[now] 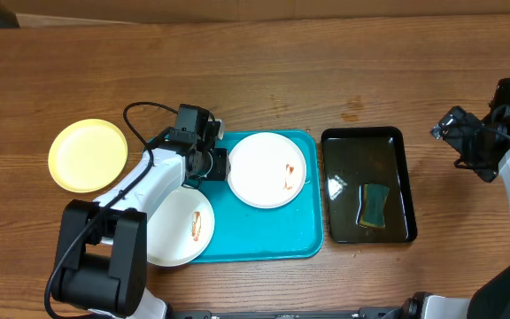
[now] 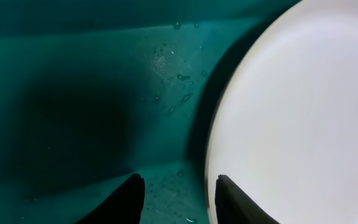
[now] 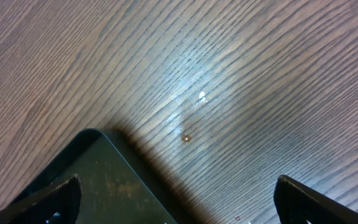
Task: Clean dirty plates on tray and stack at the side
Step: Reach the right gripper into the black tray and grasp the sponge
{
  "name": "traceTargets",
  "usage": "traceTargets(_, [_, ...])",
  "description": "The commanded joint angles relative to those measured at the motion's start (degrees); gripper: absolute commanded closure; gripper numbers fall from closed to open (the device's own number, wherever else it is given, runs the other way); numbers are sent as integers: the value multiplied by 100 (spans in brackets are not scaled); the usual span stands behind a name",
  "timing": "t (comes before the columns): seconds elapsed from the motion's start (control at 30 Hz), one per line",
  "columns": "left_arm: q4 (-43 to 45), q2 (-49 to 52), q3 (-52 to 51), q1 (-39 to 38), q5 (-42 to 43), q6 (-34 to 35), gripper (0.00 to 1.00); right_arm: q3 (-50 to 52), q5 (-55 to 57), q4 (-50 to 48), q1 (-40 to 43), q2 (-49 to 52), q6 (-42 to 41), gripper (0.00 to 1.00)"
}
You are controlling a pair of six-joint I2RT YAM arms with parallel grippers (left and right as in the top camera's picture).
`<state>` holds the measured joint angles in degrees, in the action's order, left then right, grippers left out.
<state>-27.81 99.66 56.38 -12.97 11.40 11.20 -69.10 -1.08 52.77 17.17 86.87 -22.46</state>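
A white plate (image 1: pixel 267 168) with a reddish smear lies on the turquoise tray (image 1: pixel 273 232). A second smeared white plate (image 1: pixel 177 229) lies at the tray's front left, overhanging its edge. A pale yellow plate (image 1: pixel 88 155) sits on the wood tabletop to the left. My left gripper (image 1: pixel 221 165) is partly open at the first plate's left rim. In the left wrist view the gripper (image 2: pixel 178 190) has one finger over the tray (image 2: pixel 73 93) and one over the plate (image 2: pixel 303 112). My right gripper (image 1: pixel 443 131) is open and empty, above the table.
A glossy black tray (image 1: pixel 367 146) holding a green sponge (image 1: pixel 374 204) stands right of the turquoise tray. Its corner (image 3: pixel 98 186) shows between the wide-open fingers of my right gripper (image 3: pixel 178 193), with wood-grain tabletop (image 3: pixel 229 74) beyond.
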Motion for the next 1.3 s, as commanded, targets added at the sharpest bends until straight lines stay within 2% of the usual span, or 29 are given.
traceTargets(0.0, [0,70,-42,-109,-83,219,61,-105,61,-17,11,-7,0,0])
traceTargets(0.23, [-22,70,-42,-240,-85,350,64,-105,61,-17,11,-7,0,0])
traceTargets(0.3, [-20,70,-42,-293,-98,382,72,-105,61,-17,11,-7,0,0])
traceTargets(0.43, [-22,74,-42,-385,-254,387,78,-105,59,-17,11,-7,0,0])
traceTargets(0.57, [-15,74,-42,-428,-350,385,78,-105,-83,-59,11,-7,-22,0])
traceTargets(0.77, [-20,74,-42,-437,-439,385,81,-105,-752,-236,11,-7,-31,0])
traceTargets(0.93, [-17,74,-42,-437,-439,385,81,-98,-2610,-103,-15,-7,20,0])
traceTargets(0.97, [-17,76,-42,-437,-439,385,82,-101,-2603,-2,-46,-7,2,1])
traceTargets(1.13, [-15,138,-42,-437,-442,385,84,-31,-1947,896,-629,-7,0,18])
traceTargets(1.27, [83,321,-42,-437,-455,385,85,184,-850,1346,-1453,-7,-208,20])
